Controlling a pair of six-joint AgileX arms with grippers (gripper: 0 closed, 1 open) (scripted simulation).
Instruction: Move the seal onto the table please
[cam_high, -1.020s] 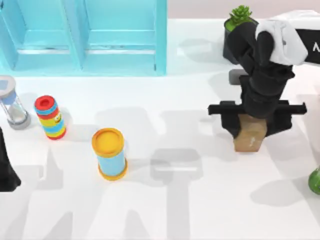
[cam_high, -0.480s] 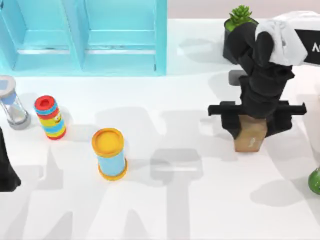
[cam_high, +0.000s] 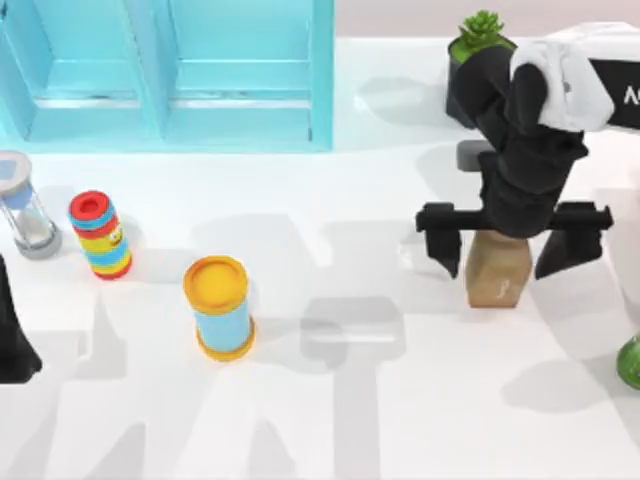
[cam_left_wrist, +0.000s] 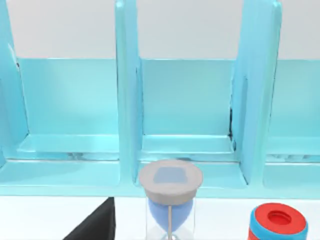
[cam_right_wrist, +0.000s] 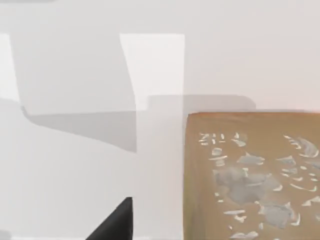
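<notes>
Bright, even light from above; soft grey overlapping shadows across white surface (cam_high: 330, 420); no glare; slightly soft throughout.

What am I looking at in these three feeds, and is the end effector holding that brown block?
Two AgileX arms work at a white table. The top view looks down at a slant; each other feed comes from a camera on an arm's wrist. The right end effector stands over the seal, a tan block on the table at the right, fingers spread open and apart from it, so nothing is held. The left arm sits parked at the left edge; its camera faces the blue shelf and an hourglass. Two cans, striped and yellow-topped, stand at the left.
</notes>
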